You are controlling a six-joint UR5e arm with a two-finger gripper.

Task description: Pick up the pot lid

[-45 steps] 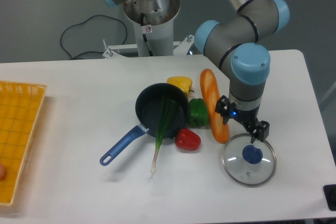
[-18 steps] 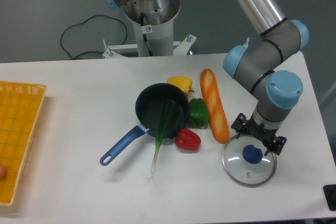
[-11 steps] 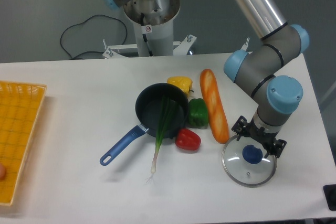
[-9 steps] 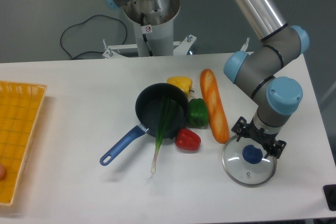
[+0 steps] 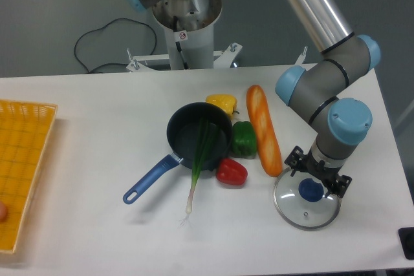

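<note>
The gripper [image 5: 317,172] is released, its jaws standing apart, over the far part of the blue-knobbed pot lid [image 5: 291,205] at near right.

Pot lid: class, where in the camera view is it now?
In the camera view, the pot lid is at the lower right, under the gripper and beside the lower end of the long orange item.

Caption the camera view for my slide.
Open UR5e gripper poised over the clear pot lid and its blue knob.
</note>
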